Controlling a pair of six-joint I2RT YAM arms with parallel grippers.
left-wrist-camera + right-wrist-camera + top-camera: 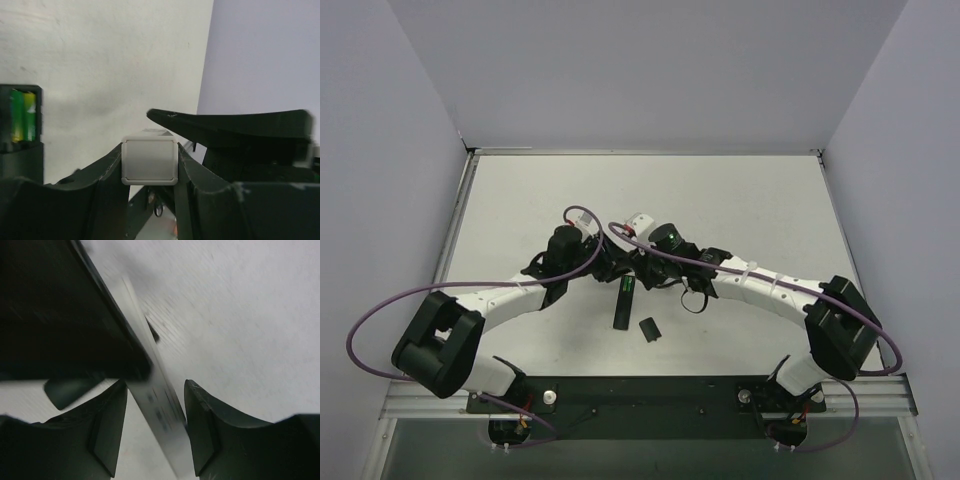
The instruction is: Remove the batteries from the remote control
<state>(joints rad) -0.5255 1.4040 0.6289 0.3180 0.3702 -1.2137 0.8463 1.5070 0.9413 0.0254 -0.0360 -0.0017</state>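
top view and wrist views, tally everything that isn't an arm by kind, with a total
remote control: 1
batteries, side by side in its slot: 2
black cover piece: 1
white stick: 1
total: 5

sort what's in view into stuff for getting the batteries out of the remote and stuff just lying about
For the job:
remote
batteries, green, in its open slot
stick, white, gripped by the left tool, perhaps for prying

Lying about:
cover, loose beside the remote
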